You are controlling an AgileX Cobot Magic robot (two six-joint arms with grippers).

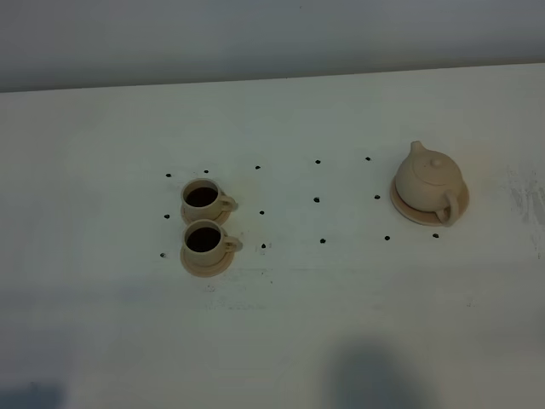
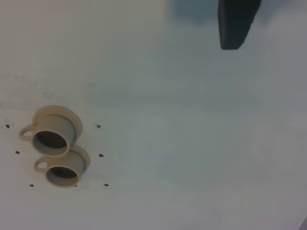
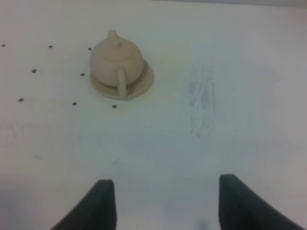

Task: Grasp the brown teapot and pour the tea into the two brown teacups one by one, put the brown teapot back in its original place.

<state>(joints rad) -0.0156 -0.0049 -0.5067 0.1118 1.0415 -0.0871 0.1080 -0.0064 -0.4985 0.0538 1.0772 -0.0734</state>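
With its jaws wide apart, the right gripper (image 3: 163, 203) should take the hard, breakable brown teapot (image 3: 116, 62) by its loop handle.

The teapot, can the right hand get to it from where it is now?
Probably yes. The right hand is open, and only bare table lies between it and the teapot, whose handle faces it.

Lab: dot-marked white table (image 1: 341, 324)
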